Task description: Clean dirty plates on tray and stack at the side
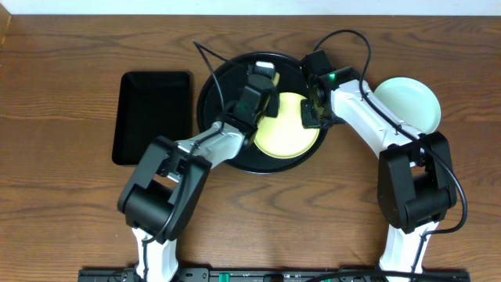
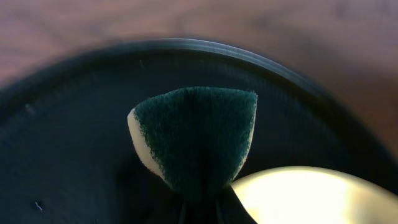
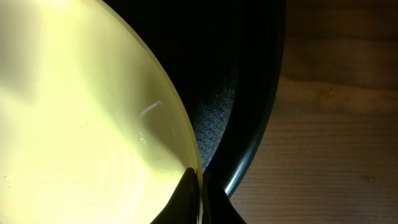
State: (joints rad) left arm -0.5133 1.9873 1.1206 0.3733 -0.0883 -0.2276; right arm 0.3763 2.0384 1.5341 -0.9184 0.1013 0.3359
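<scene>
My left hand [image 1: 263, 81] is clamped on a sponge [image 2: 196, 137], its dark green scouring face toward my wrist camera and a pale yellow layer showing along one edge. The sponge is pinched at its lower end, so it fans out above my fingertips. It hangs over the far part of the tray [image 1: 206, 102], just past the far rim of the yellow plate [image 1: 290, 129]. I cannot tell whether the sponge touches the tray.

My right hand [image 1: 315, 117] is closed on the right rim of the yellow plate, the fingers [image 3: 186, 199] pressed together with the thin edge between them. The plate lies inside the tray, toward its right side. I cannot tell whether the gripped edge is raised off the tray floor.

The tray sits on the table [image 1: 63, 196] near the middle of the far edge. A green plate [image 1: 407, 102] rests on the bare table to the right of the tray, outside it. A small tray [image 1: 153, 117], rectangular and black, lies to the left of the round one.
</scene>
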